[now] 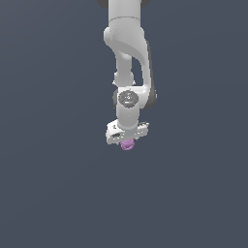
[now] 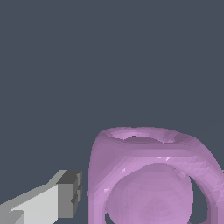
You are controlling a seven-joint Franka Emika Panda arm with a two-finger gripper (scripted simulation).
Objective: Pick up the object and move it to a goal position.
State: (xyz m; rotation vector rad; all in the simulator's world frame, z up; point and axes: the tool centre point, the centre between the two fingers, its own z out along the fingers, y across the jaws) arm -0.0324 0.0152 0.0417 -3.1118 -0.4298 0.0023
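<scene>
Exterior view. The white arm (image 1: 127, 63) hangs straight down over a plain dark surface (image 1: 48, 193). The object (image 1: 128, 144), a small light-purple lumpy piece, shows directly below the gripper (image 1: 127, 139), touching its underside. From here I cannot see the jaws themselves, nor tell whether the piece rests on the surface or is lifted. No goal marker is visible, so I cannot judge the remaining travel.

Wrist view. The object (image 2: 151, 179) fills the near field, a hollowed purple shell around a rounded core. One finger (image 2: 65, 194) stands just beside its flank with a thin dark gap between; the opposite finger is almost wholly out of frame. I therefore cannot tell whether the jaws clamp the piece or merely bracket it.

Risk. If I lift or travel now without firm contact on both sides, I judge the rounded, lumpy flanks could roll or slip out, and a single-sided push would shove the piece aside.
</scene>
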